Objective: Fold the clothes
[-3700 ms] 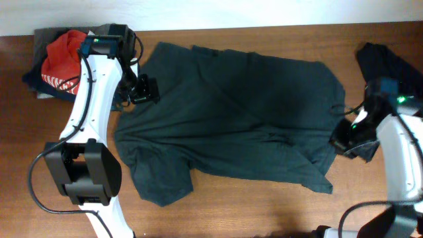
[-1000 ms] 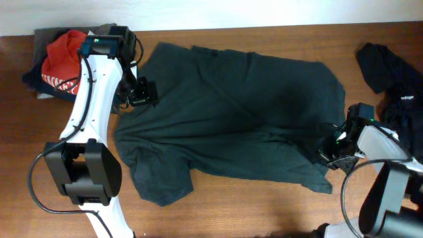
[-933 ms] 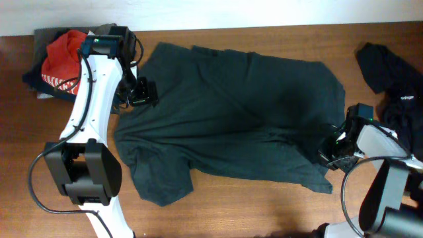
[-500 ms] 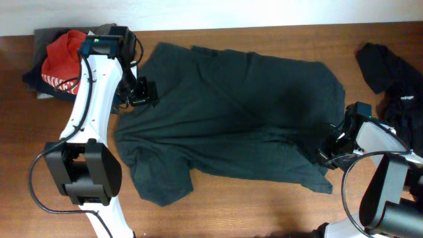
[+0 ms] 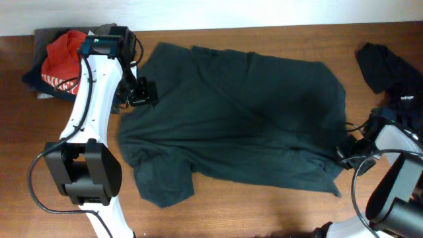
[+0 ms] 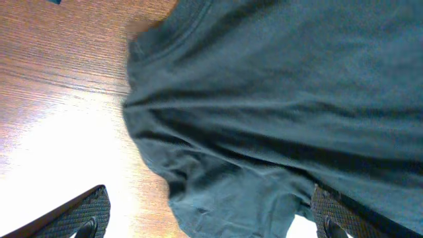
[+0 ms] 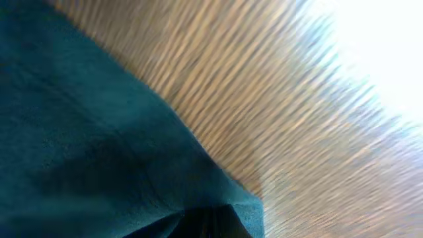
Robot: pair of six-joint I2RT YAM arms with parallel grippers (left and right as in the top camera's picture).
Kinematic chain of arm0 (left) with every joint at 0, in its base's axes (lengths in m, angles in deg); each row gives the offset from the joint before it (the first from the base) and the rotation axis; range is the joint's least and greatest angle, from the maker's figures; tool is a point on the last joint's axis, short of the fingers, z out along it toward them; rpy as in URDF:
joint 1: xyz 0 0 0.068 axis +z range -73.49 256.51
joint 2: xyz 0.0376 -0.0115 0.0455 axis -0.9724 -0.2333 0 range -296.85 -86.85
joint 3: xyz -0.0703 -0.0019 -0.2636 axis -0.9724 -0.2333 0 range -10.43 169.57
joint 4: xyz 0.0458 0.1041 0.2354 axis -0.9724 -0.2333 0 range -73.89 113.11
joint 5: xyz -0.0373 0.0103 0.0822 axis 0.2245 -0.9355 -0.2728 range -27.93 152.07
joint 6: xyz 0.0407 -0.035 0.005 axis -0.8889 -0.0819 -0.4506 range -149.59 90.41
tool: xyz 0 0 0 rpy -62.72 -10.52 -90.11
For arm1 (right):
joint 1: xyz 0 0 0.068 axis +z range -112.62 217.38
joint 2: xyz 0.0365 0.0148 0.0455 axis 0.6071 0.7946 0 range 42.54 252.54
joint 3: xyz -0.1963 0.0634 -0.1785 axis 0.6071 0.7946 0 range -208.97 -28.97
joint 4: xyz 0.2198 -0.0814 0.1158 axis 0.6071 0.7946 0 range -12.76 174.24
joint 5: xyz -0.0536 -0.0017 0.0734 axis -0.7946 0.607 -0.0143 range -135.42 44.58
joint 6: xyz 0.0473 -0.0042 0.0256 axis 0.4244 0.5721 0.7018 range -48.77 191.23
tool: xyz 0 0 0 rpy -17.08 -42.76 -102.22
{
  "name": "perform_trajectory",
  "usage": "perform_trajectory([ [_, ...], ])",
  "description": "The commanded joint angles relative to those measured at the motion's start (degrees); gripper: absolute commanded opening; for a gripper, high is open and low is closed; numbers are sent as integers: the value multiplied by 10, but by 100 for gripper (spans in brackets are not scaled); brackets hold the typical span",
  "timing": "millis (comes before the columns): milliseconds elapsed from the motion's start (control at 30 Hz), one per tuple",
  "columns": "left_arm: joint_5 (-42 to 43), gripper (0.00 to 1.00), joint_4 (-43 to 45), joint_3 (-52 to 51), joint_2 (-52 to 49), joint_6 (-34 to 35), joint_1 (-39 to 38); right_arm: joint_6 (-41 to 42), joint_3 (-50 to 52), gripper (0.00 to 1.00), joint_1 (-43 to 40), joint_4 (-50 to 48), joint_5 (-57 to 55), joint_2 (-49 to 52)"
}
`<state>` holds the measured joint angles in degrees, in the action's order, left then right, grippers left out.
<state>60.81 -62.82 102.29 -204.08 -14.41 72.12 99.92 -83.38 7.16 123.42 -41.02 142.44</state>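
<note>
The dark T-shirt (image 5: 238, 119) lay spread flat across the middle of the wooden surface (image 5: 264, 215). The left arm rose from the near edge and bent over the shirt's far left corner. Its left hand (image 5: 143, 93) was poised above the cloth with fingers (image 6: 79, 215) spread wide, gripping nothing. The right arm lay low at the shirt's right hem, and the right hand (image 5: 346, 148), fingers shut, was pressed down on the fabric edge. A black garment (image 5: 380, 66) sat beyond it, and a red-topped pile (image 5: 63, 59) lay at far left.

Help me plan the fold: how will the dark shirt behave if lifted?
Probably floppy: the shirt lies flat, creased and bunched. Lifted by the corner pressed under the right gripper, it would likely sag and trail.
</note>
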Motion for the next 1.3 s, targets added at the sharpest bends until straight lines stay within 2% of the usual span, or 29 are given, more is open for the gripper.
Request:
perform_trajectory([
  [0,-26,97,-1,7,7,-3,0,5,-4,4,-23,-8,-81,33],
  [267,-29,97,0,7,5,-3,0,6,-104,4,-33,81,-81,33],
  [467,-29,97,2,7,2,-3,0,5,-200,4,-33,217,-73,12],
  [600,-25,99,-4,7,0,-4,0,-49,-200,4,-32,244,-16,-40],
  [767,73,99,-26,7,0,-61,-22,-90,-200,5,-32,265,2,-100],
  [833,85,92,-26,7,0,-70,-46,-91,-200,16,-32,275,6,-109],
  [867,87,89,-27,7,0,-69,-61,-99,-200,17,-32,276,12,-111],
  [900,95,78,-30,7,0,-69,-84,-114,-199,13,-32,279,31,-111],
  [933,100,71,-32,7,0,-69,-103,-119,-200,6,-32,280,42,-111],
  [1033,105,50,-41,6,0,-55,-156,-124,-199,4,-32,280,58,-111],
  [1067,105,38,-44,4,-1,-41,-174,-124,-200,4,-32,280,58,-111],
  [1100,105,31,-43,2,-1,-31,-188,-124,-200,4,-32,279,57,-111],
  [1133,105,13,-40,-10,-1,-17,-219,-124,-200,5,-32,275,57,-111],
  [1167,106,5,-34,-20,-1,-8,-231,-124,-200,7,-32,271,57,-111],
  [1200,108,1,-27,-30,-1,1,-241,-124,-200,8,-32,268,57,-111],
  [1267,119,1,-10,-56,-1,2,-264,-124,-199,9,-32,253,57,-111],
])
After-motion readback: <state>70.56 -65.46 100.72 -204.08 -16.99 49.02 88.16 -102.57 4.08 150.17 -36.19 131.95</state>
